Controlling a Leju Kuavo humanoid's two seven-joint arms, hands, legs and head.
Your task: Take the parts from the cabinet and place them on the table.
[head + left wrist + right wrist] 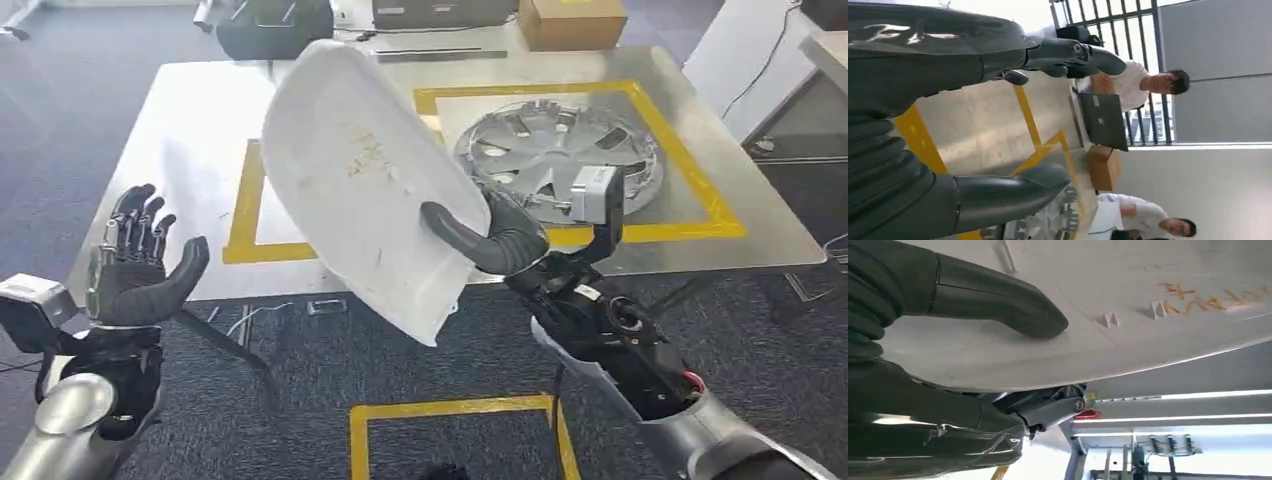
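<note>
The right hand (497,238) pinches the white panel (365,175) by its lower edge, held tilted above the surface (190,130). The panel looks thin, light, smooth and slightly flexible; edge grips may slip. The left hand (135,262) hangs spread, holding nothing.

Both arms are clad in silver shells at the forearm, giving way to black housings toward the wrist. The left hand (135,262) is covered by a dark grey ribbed glove, with a thick grey thumb and darker, glossy segmented fingers (138,215). The right hand (497,238) is finished alike. A grey boxed camera unit is mounted at each wrist. Red wiring is seen inside the right forearm.
</note>
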